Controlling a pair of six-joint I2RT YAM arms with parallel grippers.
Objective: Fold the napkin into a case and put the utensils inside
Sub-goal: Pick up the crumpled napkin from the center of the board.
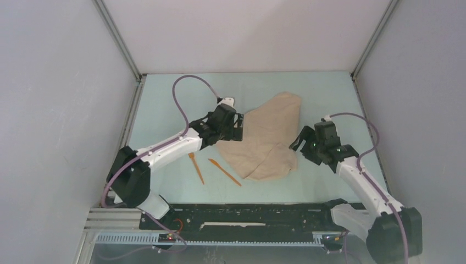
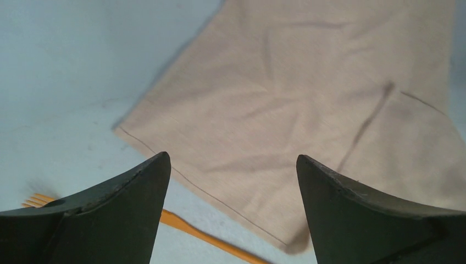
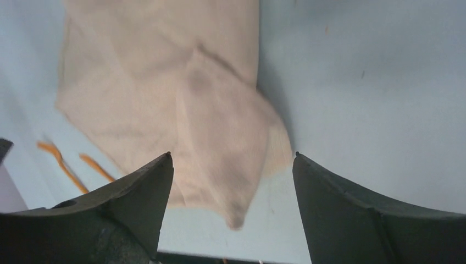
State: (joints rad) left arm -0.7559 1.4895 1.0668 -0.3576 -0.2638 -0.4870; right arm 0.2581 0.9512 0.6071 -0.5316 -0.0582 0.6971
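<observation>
Your left hand (image 1: pixel 235 128) and right hand (image 1: pixel 303 144) are both spread, gripping nothing. The napkin (image 1: pixel 268 132) looks rumpled, so pinch its edges low and crease each fold flat.

I count one napkin (image 1: pixel 269 135). Near the napkin, on the side of my left arm, I count two utensils (image 1: pixel 211 169): one orange fork (image 1: pixel 196 168) and one orange knife (image 1: pixel 224 172).

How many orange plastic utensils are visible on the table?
2. The slim orange plastic fork lies left of the beige cloth napkin; the pointed orange plastic knife lies beside it, nearer the napkin's edge. More could be hidden under the cloth.
</observation>
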